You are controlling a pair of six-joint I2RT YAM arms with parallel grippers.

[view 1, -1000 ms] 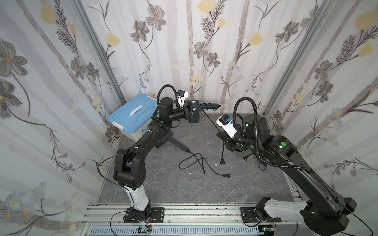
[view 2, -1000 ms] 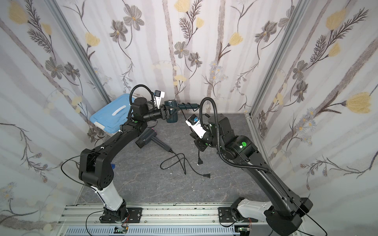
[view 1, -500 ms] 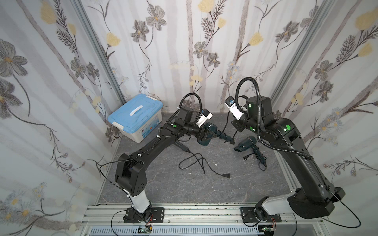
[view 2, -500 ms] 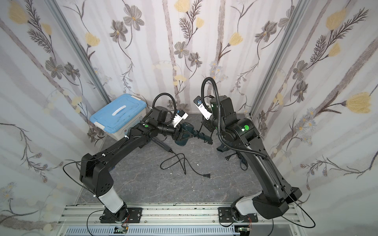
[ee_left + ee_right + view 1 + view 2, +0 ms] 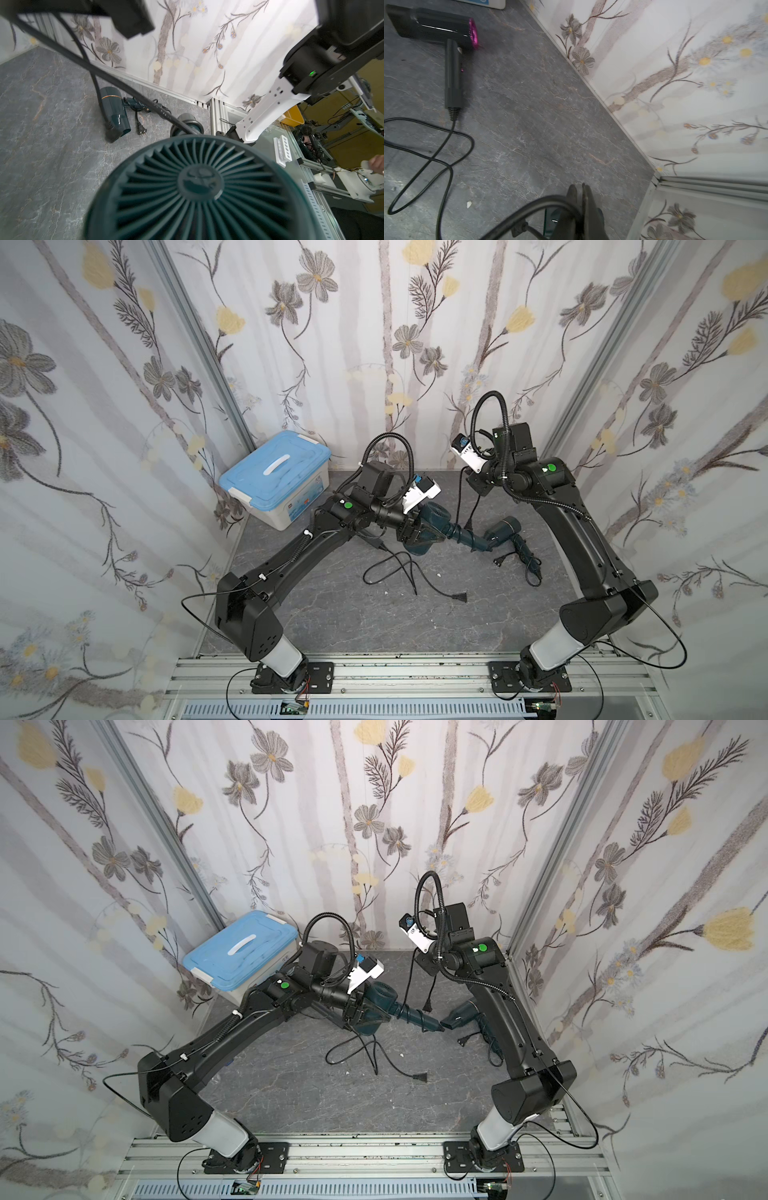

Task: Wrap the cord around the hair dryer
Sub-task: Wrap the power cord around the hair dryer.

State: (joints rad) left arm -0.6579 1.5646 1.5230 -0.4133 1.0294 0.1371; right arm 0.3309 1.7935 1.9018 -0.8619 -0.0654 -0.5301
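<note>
Teal hair dryer [image 5: 432,516] clamped in the left gripper [image 5: 411,533], cord [image 5: 124,88] coiled round its handle, right gripper [image 5: 582,188] raised nearby, pinching the cord's loose stretch.

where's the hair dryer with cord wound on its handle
In a top view the hair dryer is held by the left gripper near the table's middle, its handle tip beside a second dryer by the right arm.

Three hair dryers [image 5: 436,512] [image 5: 505,529] [image 5: 431,25] and three cords [image 5: 116,82] [image 5: 451,129] [image 5: 142,131] were counted, plus one blue box [image 5: 274,477] and two arms [image 5: 299,556] [image 5: 582,539], lol.
</note>
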